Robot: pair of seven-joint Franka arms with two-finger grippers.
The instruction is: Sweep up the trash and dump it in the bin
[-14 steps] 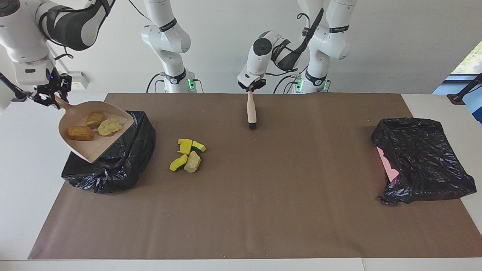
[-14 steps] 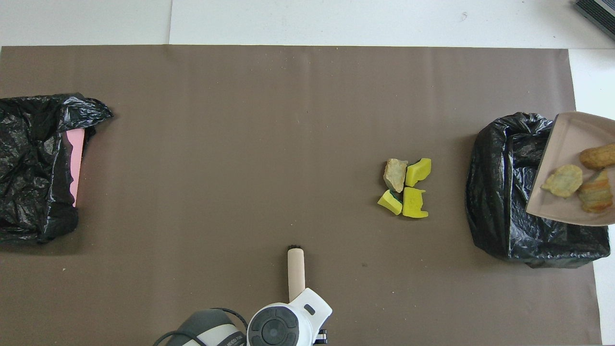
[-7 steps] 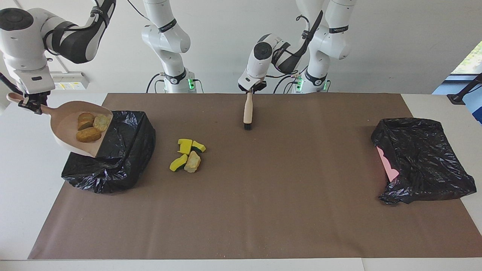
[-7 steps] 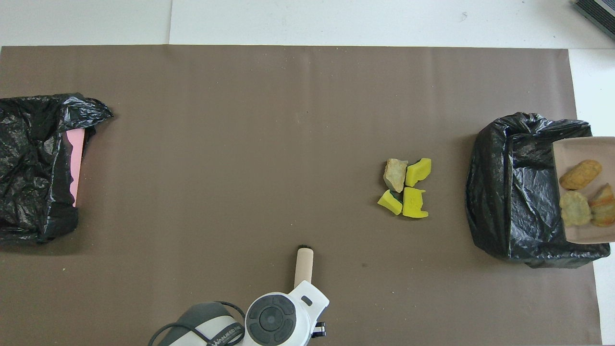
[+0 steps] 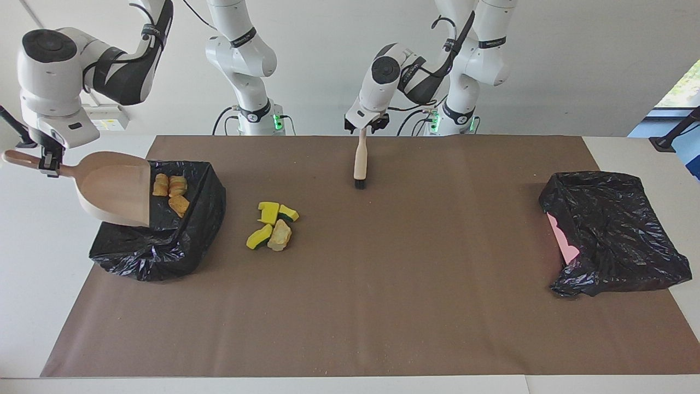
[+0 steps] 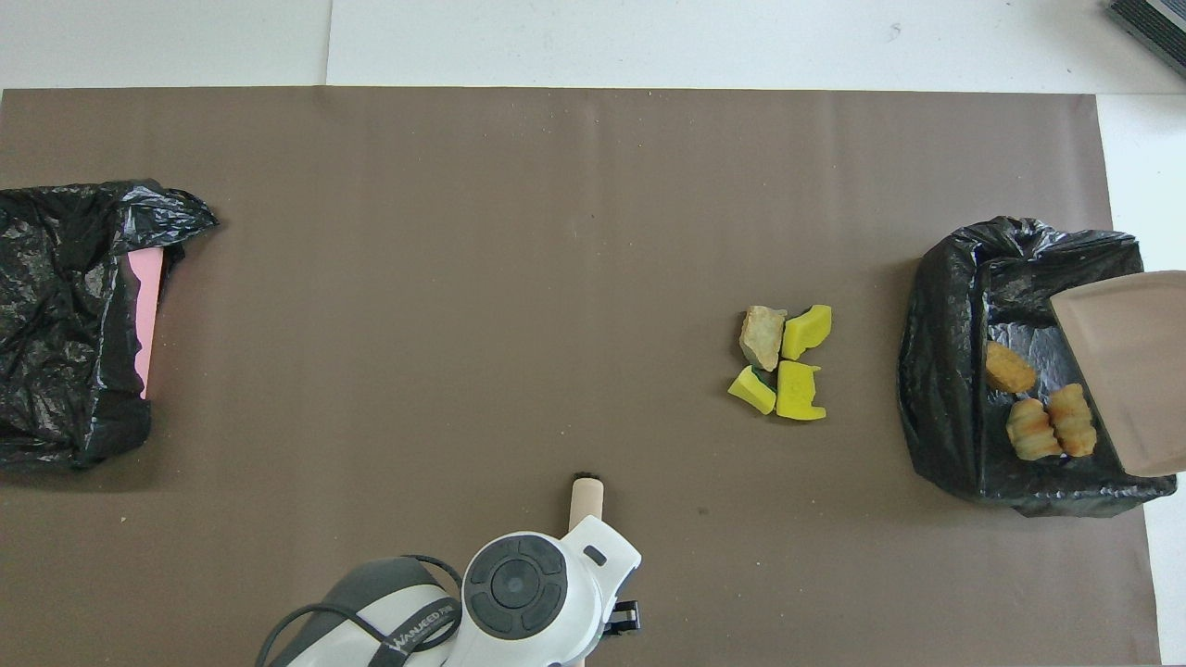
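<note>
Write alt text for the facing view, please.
The right end effector holds a dustpan tilted over the black-lined bin; three brown pieces lie inside it. Four scraps lie on the mat beside it, and the left end effector is atop a brush lying flat.

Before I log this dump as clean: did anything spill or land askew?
Nothing spilled: three golden-brown pieces lie inside the black-lined bin under the tilted dustpan. One pile remains unswept on the mat beside the bin.

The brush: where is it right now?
The brush lies flat on the brown mat at mid-table, near the robots, under the left gripper, nearer to them than the sponge scraps.
</note>
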